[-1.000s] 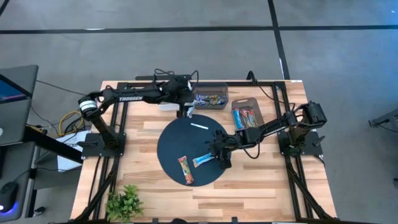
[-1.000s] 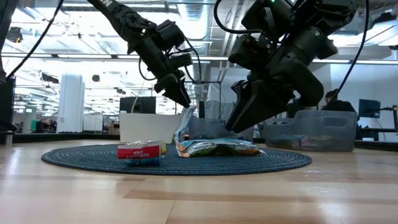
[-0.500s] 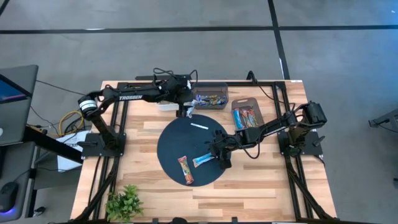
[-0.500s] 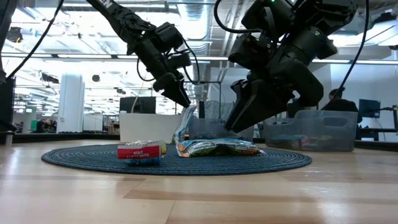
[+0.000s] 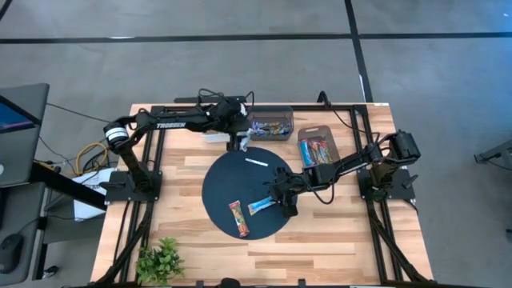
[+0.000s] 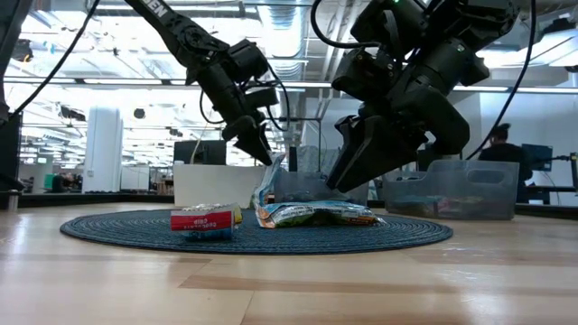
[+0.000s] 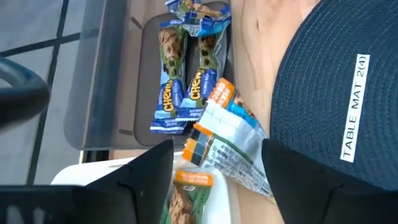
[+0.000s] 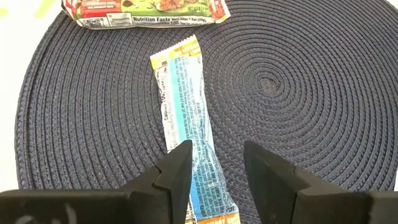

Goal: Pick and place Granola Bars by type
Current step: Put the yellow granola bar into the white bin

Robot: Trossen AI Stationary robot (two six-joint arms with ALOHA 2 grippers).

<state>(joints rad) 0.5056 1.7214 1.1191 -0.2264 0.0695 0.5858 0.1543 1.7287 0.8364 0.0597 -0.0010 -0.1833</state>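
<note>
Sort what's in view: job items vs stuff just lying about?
Job:
- blue bar under right tool
- red bar on mat
- blue bars in dark tray
- orange bar before left tool
- bars in right tray

Lying about:
- round mat
- white strip
- plant

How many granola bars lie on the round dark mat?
2. A red-wrapped bar lies near the mat's front edge; a blue-wrapped bar lies beside it, below the right claw. None seems hidden.

Robotics lab: bench rig, open-plan hall.
</note>
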